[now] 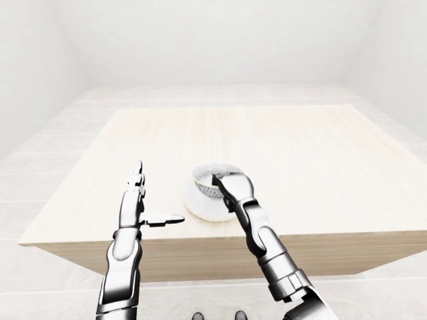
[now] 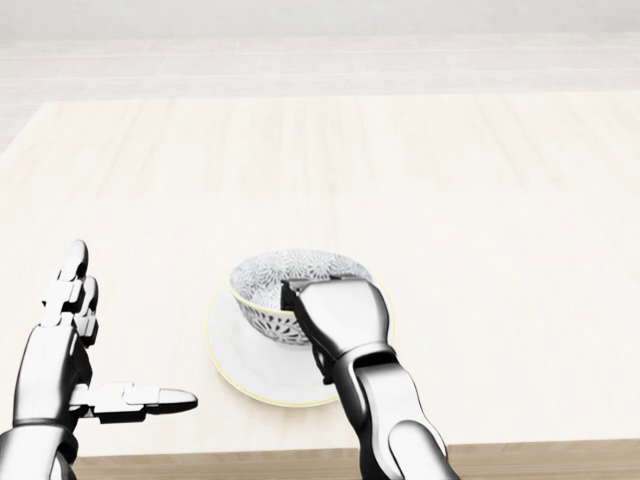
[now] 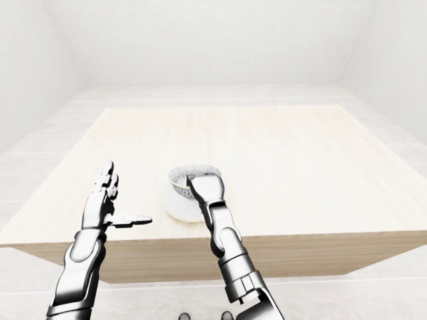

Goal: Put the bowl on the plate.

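Glazed ceramic by its look, so stiff, slick and easy to chip. The right hand's fingers (image 2: 291, 288) curl over the near-right rim of the bowl (image 2: 262, 283) and seem to pinch its wall, though the back of the right hand (image 2: 340, 312) hides the thumb. I judge the bowl light, and that thin rim the sensible hold. It sits over the plate (image 2: 232, 358), close to the near edge of the table (image 2: 450, 200); whether they touch is unclear. At the left, the left hand (image 2: 58, 345) hovers empty, its fingers together and thumb out to the side.
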Robot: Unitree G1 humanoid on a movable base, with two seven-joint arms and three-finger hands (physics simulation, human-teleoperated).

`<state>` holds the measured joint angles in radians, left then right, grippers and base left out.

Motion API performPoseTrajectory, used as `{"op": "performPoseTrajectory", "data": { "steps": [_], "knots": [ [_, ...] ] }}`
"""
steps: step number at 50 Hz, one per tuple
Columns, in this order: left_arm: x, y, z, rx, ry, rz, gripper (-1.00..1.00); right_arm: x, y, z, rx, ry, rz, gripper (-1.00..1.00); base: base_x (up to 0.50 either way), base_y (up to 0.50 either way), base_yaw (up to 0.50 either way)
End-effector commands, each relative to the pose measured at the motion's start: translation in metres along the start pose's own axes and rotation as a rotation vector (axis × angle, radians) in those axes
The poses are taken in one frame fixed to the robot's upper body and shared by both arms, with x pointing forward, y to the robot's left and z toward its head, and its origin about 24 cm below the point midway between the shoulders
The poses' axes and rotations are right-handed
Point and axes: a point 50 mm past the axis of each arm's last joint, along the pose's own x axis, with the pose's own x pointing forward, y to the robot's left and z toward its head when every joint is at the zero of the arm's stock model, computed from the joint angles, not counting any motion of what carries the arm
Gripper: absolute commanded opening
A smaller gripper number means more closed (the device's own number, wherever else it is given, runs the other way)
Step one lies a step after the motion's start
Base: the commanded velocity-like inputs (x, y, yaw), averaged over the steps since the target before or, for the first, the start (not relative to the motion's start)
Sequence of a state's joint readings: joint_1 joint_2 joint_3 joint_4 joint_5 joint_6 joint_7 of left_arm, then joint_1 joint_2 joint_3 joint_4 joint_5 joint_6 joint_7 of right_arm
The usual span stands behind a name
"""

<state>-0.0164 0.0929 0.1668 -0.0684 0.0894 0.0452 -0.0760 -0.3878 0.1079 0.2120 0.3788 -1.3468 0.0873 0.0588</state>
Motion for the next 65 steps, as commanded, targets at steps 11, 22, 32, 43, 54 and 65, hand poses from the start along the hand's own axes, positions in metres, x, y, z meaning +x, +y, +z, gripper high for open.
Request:
{"op": "performPoseTrajectory", "data": {
  "steps": [11,22,32,43,54,65],
  "knots": [
    [-0.001,0.000,0.003,-0.004,-0.006,-0.001,1.00,-0.001,0.003,0.000,0.013,-0.001,-0.024,-0.63,0.00,0.00,0.00],
    [-0.001,0.000,0.004,-0.003,-0.008,-0.002,1.00,-0.001,0.008,-0.002,0.016,0.007,-0.015,-0.64,0.00,0.00,0.00],
    [-0.002,0.000,0.004,-0.005,-0.008,-0.002,1.00,-0.003,0.009,0.000,0.007,0.001,-0.010,-0.64,0.00,0.00,0.00],
    [-0.001,-0.001,0.004,-0.002,-0.009,-0.001,1.00,-0.002,0.012,-0.002,0.013,0.009,-0.005,-0.64,0.00,0.00,0.00],
    [0.000,-0.001,0.006,-0.001,-0.012,-0.001,1.00,-0.002,0.009,-0.003,0.010,0.010,-0.010,-0.62,0.00,0.00,0.00],
    [0.000,-0.001,0.007,0.001,-0.013,-0.001,1.00,-0.002,0.008,-0.003,0.006,0.007,-0.011,-0.48,0.00,0.00,0.00]
  ]
}}
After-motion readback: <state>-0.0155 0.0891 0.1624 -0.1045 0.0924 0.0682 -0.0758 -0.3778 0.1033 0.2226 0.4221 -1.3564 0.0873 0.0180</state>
